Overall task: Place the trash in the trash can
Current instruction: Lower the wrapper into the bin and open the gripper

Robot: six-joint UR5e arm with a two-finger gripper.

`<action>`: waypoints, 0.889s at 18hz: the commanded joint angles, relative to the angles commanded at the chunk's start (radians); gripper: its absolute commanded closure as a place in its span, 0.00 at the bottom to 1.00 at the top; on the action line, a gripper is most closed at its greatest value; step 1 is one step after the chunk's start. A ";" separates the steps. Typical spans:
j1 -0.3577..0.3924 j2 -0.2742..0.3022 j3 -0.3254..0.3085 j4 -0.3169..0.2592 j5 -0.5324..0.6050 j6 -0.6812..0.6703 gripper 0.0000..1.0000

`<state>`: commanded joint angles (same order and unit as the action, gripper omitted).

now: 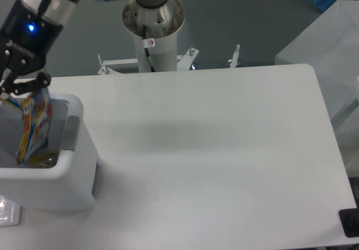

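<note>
My gripper (21, 89) hangs over the far left end of the table, right above the open mouth of the trash can (76, 174), a white boxy bin with a grey tab (69, 133) on its side. The gripper is shut on the top edge of a snack bag (33, 128) printed in blue, yellow and red. The bag hangs upright with most of its length below the bin's rim. Some yellowish trash (44, 159) lies on the bin's floor, partly hidden by the bag. No bottle shows.
The arm's white base column (152, 34) stands behind the table's far edge. A clear object (8, 212) lies by the bin's bottom left corner. A black block (350, 222) sits at the table's front right corner, and a white box (328, 54) stands off the right.
</note>
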<state>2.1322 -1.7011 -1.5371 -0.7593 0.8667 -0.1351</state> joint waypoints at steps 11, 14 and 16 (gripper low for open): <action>-0.009 -0.029 -0.011 0.002 0.005 0.014 0.45; -0.009 -0.031 0.000 0.002 0.006 0.116 0.00; 0.000 -0.061 0.046 0.003 0.006 0.159 0.00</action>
<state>2.1322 -1.7623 -1.4913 -0.7563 0.8728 0.0242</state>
